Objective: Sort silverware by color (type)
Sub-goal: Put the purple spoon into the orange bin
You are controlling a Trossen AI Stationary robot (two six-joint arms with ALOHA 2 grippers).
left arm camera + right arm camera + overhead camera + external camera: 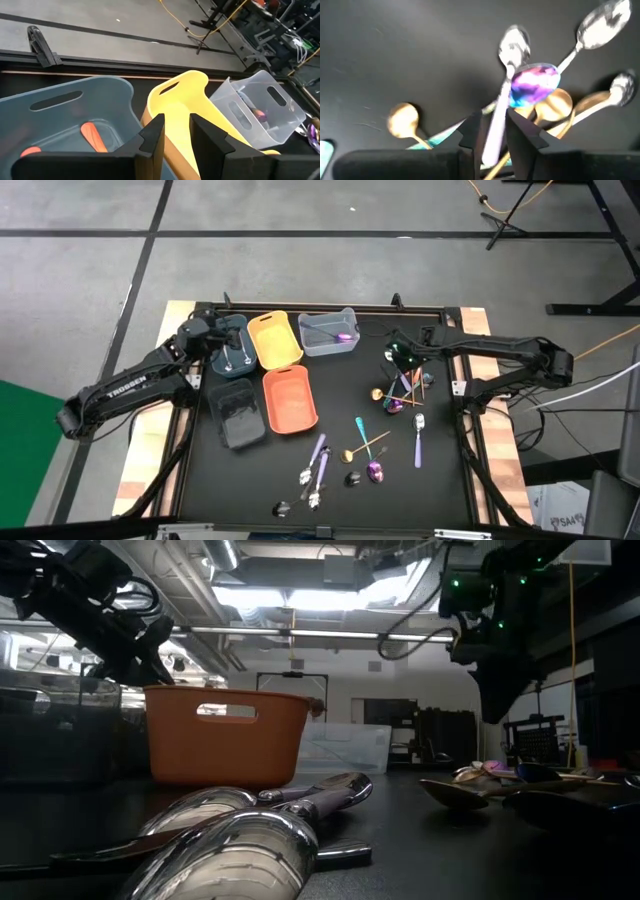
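Five bins are sitting at the table's ten to twelve o'clock area. The blue-grey bin is holding two orange-red pieces lying side by side. The yellow bin beside it is showing bare plastic where its inside can be seen. The clear bin is carrying a purple iridescent piece lying crosswise, bowl near its three o'clock wall. The orange bin and the dark bin are lying nearer the centre; their contents cannot be made out.

The left gripper is hovering over the blue-grey and yellow bins, fingers parted with nothing between them.

The right gripper is clenching the handle of a lavender-handled silver spoon over the pile at three o'clock, its long axis running straight out from the fingers, bowl leading.

More silverware is lying scattered toward six o'clock, handles mostly angled between twelve and two o'clock.
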